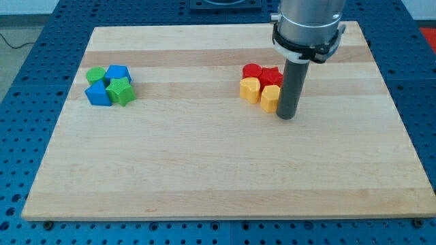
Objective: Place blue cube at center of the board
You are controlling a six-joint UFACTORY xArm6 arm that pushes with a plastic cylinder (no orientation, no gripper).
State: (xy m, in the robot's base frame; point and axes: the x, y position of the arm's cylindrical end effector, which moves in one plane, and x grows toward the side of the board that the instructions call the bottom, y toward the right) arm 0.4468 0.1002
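The blue cube sits at the view's upper left in a tight cluster with a green round block, a blue triangular block and a green star block. My tip rests on the board right of centre, far to the right of the blue cube. The tip stands against the right side of a yellow block.
Beside the tip lies a second cluster: a red round block, a red star block and another yellow block. The arm's grey body hangs over the board's upper right.
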